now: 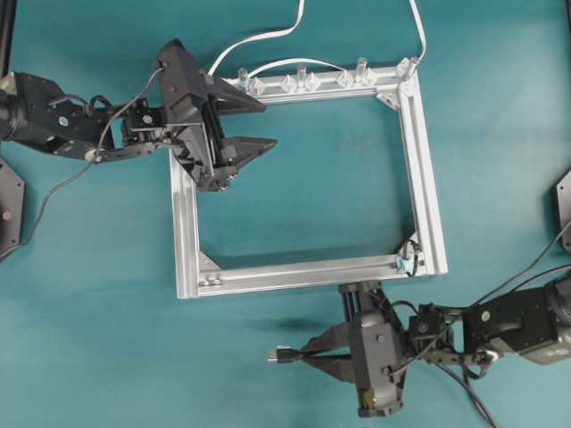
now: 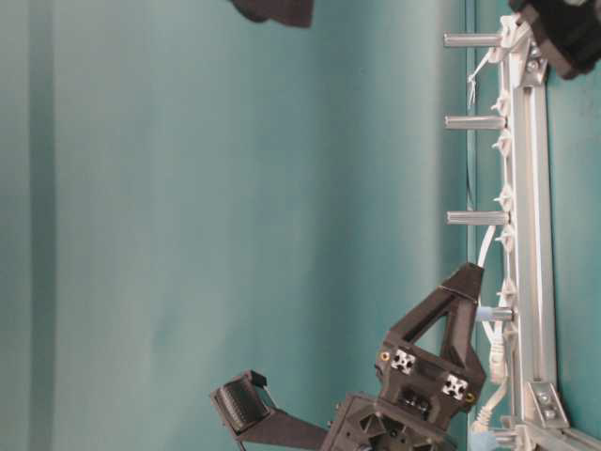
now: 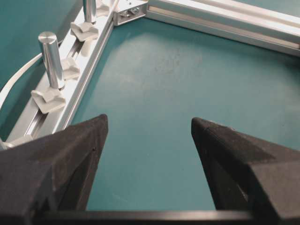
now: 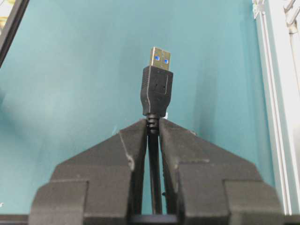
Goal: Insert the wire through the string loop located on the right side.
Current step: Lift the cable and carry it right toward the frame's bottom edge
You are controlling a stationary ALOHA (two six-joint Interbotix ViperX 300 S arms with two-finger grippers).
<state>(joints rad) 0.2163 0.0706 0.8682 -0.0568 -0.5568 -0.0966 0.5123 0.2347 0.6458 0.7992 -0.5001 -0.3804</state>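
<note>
The wire (image 4: 156, 89) is sitting in my right claw (image 4: 153, 129), pinched just behind its small black plug, whose metal tip is sticking out past my fingertips. In the overhead view the plug (image 1: 280, 355) is pointing left, hanging over the bare teal bench (image 1: 134, 339) below the aluminium frame (image 1: 426, 178) and apart from it. The string loop (image 1: 408, 256) is waiting at the frame's lower right corner, wrapped around the bar with its pale bluish fitting, up and to the right of my right claw, and the plug is aiming away from it. My left claw (image 1: 259, 125) is hovering with its fingers spread wide and gripping nothing, over the frame's upper left corner. Metal pegs (image 3: 50, 58) are standing along the top bar, and a flat white cable (image 1: 268, 37) is trailing off behind them.
</note>
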